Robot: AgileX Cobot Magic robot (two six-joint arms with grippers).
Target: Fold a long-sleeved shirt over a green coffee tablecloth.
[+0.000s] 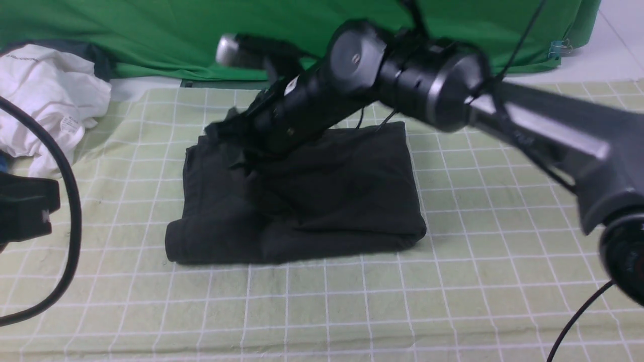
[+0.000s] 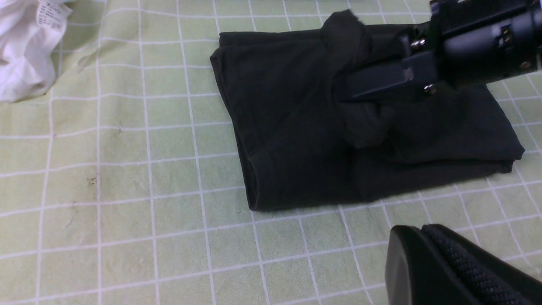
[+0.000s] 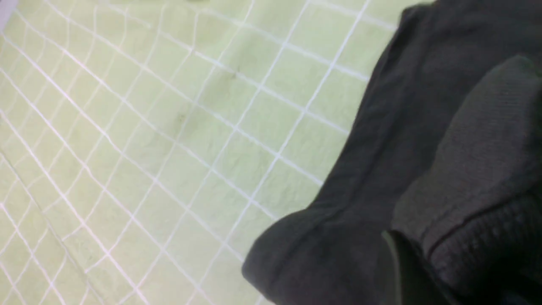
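The long-sleeved shirt [image 1: 322, 201] lies folded into a black rectangle on the green coffee tablecloth [image 1: 503, 261]; its print is hidden. My right arm reaches across it, and the right gripper [image 2: 349, 91] sits over the shirt's far left part, shut on a bunched fold of the shirt. In the right wrist view a ribbed cuff [image 3: 478, 178] runs between its jaws, with one finger [image 3: 396, 262] showing. My left gripper [image 2: 419, 227] hovers over bare cloth to the left of the shirt, fingers pressed together with nothing in them.
A crumpled white garment with a label [image 1: 45, 100] lies at the cloth's far left corner. A plain deep-green backdrop [image 1: 176, 35] hangs behind the table. A black cable [image 1: 73, 211] loops at the left, and another [image 1: 578, 317] at the near right.
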